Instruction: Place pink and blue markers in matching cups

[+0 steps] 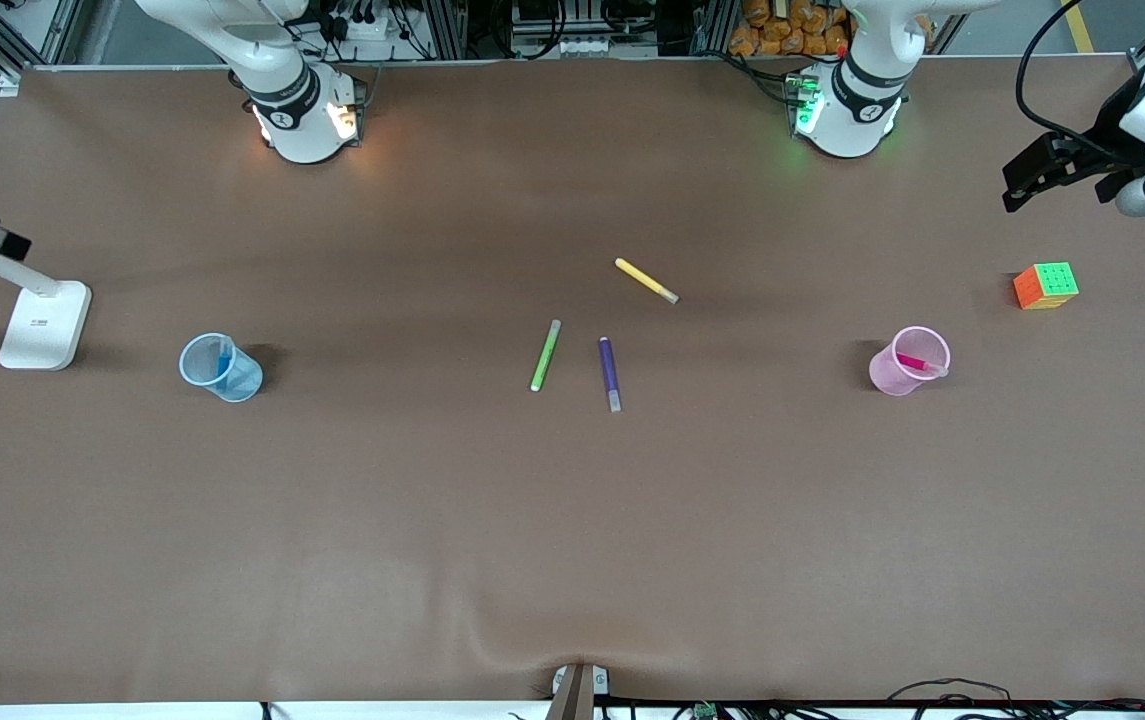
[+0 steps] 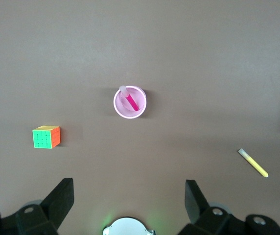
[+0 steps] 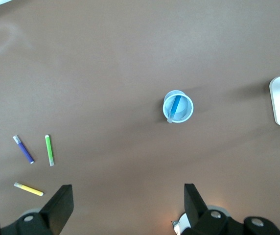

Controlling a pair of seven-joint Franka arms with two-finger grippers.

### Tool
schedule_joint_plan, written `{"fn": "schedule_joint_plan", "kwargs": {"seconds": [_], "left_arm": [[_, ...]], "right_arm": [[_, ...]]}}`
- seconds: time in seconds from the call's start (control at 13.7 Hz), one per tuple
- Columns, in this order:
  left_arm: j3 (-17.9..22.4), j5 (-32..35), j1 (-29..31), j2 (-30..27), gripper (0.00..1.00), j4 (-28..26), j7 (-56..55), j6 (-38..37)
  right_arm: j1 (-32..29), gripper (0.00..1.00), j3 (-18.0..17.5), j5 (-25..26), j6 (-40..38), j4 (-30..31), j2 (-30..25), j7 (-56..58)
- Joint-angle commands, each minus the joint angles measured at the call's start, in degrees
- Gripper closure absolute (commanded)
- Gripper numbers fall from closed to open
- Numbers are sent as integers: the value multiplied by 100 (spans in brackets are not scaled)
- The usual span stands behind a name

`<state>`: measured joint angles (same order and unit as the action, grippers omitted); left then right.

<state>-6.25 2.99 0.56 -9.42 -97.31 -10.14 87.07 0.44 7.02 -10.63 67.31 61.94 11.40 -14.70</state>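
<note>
Both hands hang spread: left hand (image 1: 1057,185) above the cube (image 1: 1045,286), right hand (image 3: 125,208) high above the table (image 1: 572,520). Pink marker (image 1: 912,362) leans inside pink cup (image 1: 898,375), blue marker (image 1: 224,358) inside blue cup (image 1: 222,378); green pen (image 1: 545,355), purple pen (image 1: 609,373), yellow pen (image 1: 646,280) lie between.

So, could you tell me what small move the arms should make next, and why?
Probably none beyond staying parked: the pink marker already stands in the pink cup and the blue marker in the blue cup. The left gripper is open above the pink cup, the right gripper open above the blue cup, both empty. The green, purple and yellow pens on the table are not part of the job.
</note>
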Motion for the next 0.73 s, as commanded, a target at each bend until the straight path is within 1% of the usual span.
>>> {"fn": "schedule_joint_plan", "kwargs": {"seconds": [0.0, 0.07, 0.22, 0.29, 0.44, 0.66], "left_arm": [[10, -123, 58, 98, 0, 159, 73, 21], [10, -114, 67, 125, 0, 185, 74, 21], [45, -88, 76, 160, 0, 186, 65, 21], [45, -79, 102, 169, 0, 186, 73, 12], [45, -70, 120, 178, 0, 160, 91, 12], [37, -79, 208, 160, 0, 142, 100, -155]], "right_arm": [[-70, 0, -218, 166, 483, 1151, -664, -7], [-71, 0, -323, 245, 693, 1580, -953, -7], [-79, 0, -499, 430, 1447, 2748, -1761, 37], [-97, 0, -509, 456, 1608, 2919, -1869, 55], [-141, 0, -509, 587, 1601, 2798, -1835, 395], [-176, 0, -509, 641, 1601, 2701, -1765, 915]]}}
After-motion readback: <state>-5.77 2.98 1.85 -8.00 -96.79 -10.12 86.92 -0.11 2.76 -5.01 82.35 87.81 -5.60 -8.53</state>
